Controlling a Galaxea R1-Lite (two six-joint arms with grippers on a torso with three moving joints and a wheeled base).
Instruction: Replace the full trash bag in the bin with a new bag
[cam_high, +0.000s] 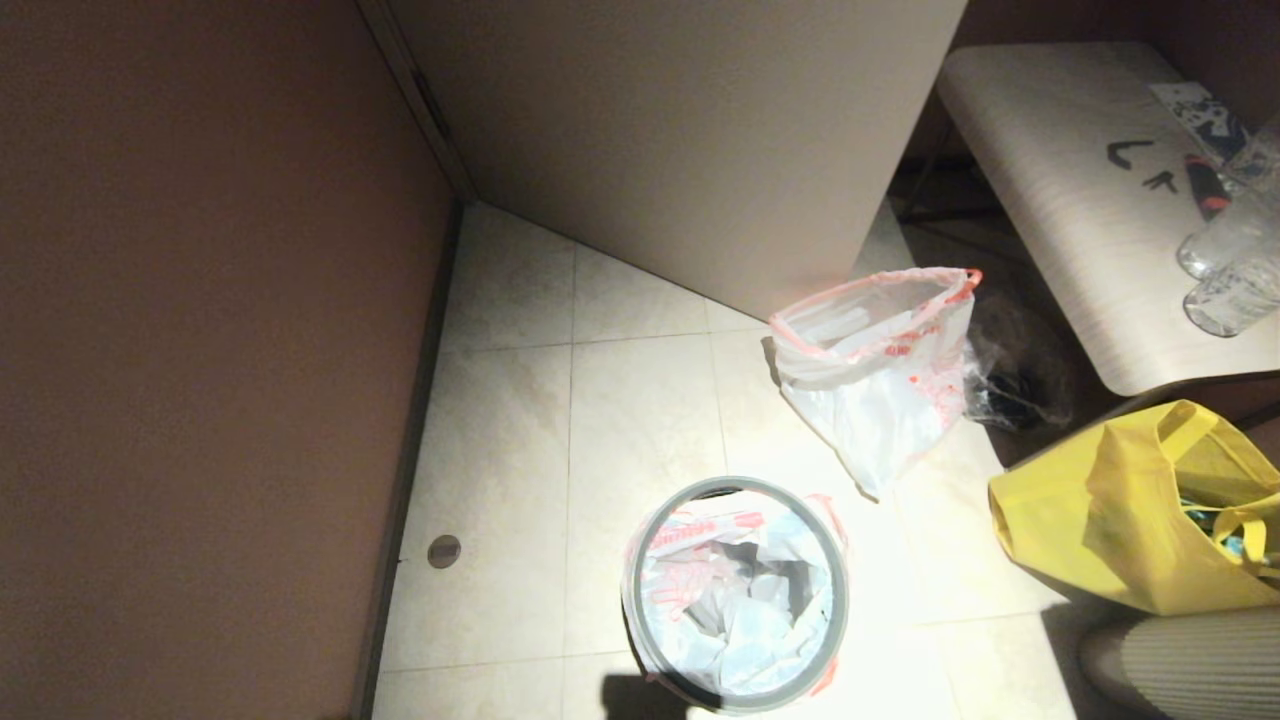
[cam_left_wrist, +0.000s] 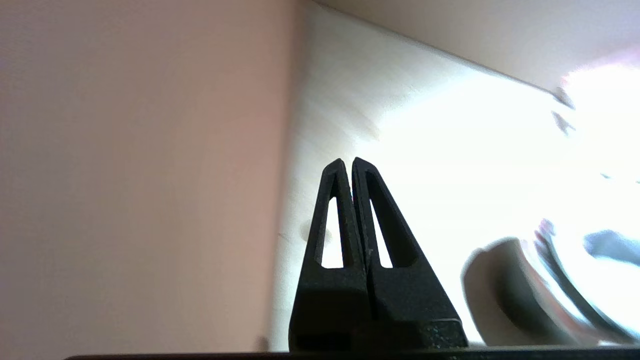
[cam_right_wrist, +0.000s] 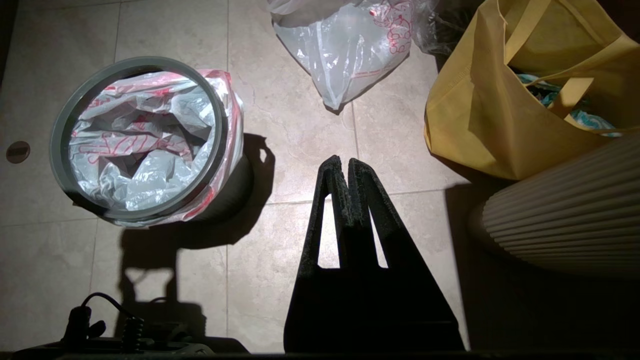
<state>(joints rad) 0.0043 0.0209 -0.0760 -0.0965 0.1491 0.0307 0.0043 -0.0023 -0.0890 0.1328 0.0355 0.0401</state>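
The left gripper (cam_left_wrist: 348, 161) has its fingers pressed together on nothing, pointing out over the pale floor; the grey bin (cam_left_wrist: 505, 295) shows blurred off to one side of them. The right gripper (cam_right_wrist: 340, 159) hangs over the tiled floor, fingers likewise closed and empty. Off to the side of its tips stands the bin (cam_right_wrist: 67, 107), lined with the new bag (cam_right_wrist: 145, 145) — slack, its red-orange hem folded out under the grey hoop. Beyond the fingertips the full trash bag (cam_right_wrist: 345, 45) sits on the floor, mouth open, apart from the bin — a yellow fabric tote (cam_right_wrist: 480, 110) just beside it.
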